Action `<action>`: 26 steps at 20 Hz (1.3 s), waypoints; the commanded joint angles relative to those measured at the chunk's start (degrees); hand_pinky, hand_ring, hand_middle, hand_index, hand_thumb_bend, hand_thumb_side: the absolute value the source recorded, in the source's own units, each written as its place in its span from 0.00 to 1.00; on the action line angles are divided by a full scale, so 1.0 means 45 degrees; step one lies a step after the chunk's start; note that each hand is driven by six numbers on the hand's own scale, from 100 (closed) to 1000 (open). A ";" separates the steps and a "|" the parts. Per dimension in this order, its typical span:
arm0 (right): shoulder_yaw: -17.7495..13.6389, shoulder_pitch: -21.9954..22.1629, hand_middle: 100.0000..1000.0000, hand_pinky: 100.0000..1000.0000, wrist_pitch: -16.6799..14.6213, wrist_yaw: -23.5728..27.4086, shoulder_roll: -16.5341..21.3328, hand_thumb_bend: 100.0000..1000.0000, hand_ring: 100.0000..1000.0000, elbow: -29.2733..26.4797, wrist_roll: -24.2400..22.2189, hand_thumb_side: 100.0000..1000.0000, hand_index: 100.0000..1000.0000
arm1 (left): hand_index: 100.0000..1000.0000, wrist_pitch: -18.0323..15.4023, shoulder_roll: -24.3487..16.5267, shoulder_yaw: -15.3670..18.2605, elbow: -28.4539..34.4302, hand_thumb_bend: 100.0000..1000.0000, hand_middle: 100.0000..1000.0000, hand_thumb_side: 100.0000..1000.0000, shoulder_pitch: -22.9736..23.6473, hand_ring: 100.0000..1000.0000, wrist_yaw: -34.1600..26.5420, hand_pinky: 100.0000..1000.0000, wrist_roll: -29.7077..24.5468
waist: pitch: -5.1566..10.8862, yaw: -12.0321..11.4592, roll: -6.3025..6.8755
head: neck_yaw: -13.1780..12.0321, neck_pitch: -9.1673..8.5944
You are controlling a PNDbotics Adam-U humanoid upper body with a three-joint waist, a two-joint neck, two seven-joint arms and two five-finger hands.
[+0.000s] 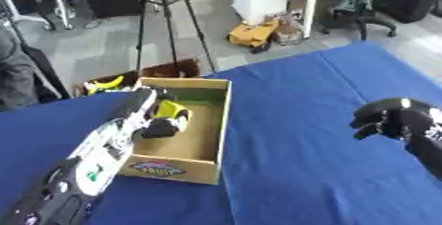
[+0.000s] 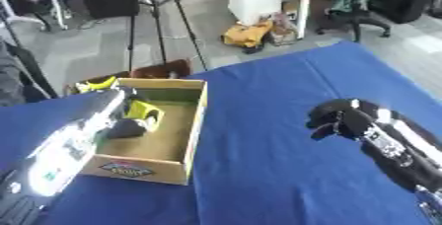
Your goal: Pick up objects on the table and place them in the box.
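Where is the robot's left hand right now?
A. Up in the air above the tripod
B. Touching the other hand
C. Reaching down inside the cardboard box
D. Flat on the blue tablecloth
C: the black left hand at the end of the silver-and-black arm is down inside the open brown cardboard box, next to a yellow-green object, while the right hand is far off over the blue tablecloth.

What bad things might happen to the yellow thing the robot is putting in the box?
The left hand is down inside the box at the yellow thing, so pulling out might drag it back out. The arm lies over the box's near-left wall and could shove the box. The right hand hovers, curled, well clear.
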State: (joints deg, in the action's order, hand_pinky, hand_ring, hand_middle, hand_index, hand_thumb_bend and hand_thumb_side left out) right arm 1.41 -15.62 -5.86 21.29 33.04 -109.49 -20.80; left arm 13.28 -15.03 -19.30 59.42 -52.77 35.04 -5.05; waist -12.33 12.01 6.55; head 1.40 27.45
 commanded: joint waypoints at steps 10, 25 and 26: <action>-0.0202 -0.0072 0.69 0.65 0.0007 0.0095 0.0083 0.00 0.72 -0.0037 -0.0030 0.72 0.77 | 0.80 -0.0806 -0.0227 0.0947 0.0482 0.57 0.67 0.75 -0.0107 0.69 0.1102 0.63 0.0440 | 0.0190 -0.0398 -0.0173 | 0.0119 0.0063; 0.0026 -0.0320 0.68 0.65 0.0046 0.0073 0.0095 0.00 0.71 -0.0063 -0.0406 0.69 0.75 | 0.78 -0.3892 0.0697 -0.0645 0.5496 0.02 0.66 1.00 0.3719 0.66 -0.1732 0.54 0.2398 | 0.0156 -0.2046 -0.0354 | 0.0560 0.0276; 0.0098 -0.0340 0.68 0.65 0.0020 0.0012 0.0099 0.00 0.71 -0.0075 -0.0524 0.69 0.75 | 0.78 -0.4108 0.0804 -0.0993 0.5847 0.02 0.66 1.00 0.4069 0.66 -0.1948 0.54 0.2203 | 0.0159 -0.2145 -0.0368 | 0.0579 0.0294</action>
State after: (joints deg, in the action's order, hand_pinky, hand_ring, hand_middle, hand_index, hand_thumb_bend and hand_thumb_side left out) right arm 1.84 -16.24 -5.58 21.44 32.47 -108.81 -22.56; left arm -3.92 -11.66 -22.29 82.83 -33.99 27.54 5.35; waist -12.36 2.15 5.41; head 3.73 28.64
